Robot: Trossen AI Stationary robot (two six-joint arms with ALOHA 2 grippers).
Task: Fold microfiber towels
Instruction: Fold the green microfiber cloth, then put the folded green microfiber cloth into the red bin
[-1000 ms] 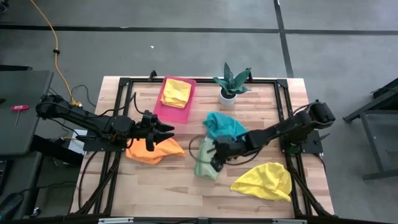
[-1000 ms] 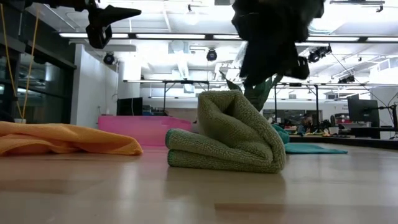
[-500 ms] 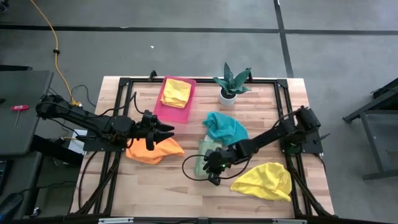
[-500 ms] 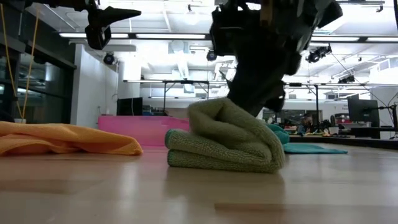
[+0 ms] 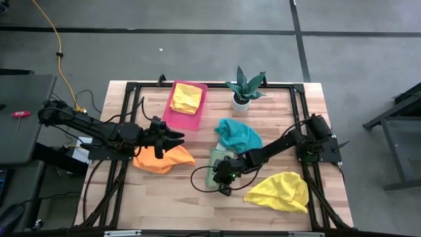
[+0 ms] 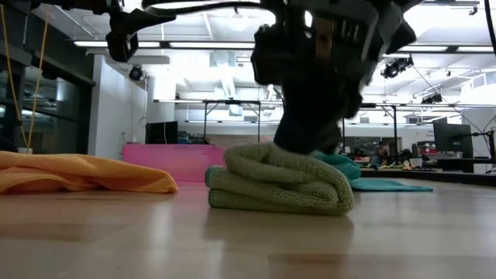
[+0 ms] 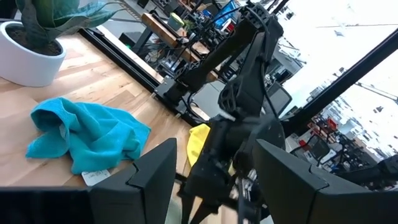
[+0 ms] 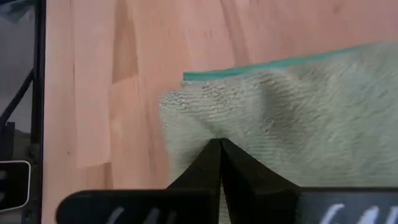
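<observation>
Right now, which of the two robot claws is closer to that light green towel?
The right gripper. It is shut and pressing down on the light green towel. The left gripper hovers open over the orange towel, off to the green towel's side.

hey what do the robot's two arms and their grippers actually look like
Both arms are dark, nearly black, jointed in slim segments. The left gripper ends in two pointed dark fingers; in its wrist view they are broad, flat, matte black blades. The right gripper is a bulkier black block with a loose black cable looping beside it; its fingers taper to a thin wedge.
</observation>
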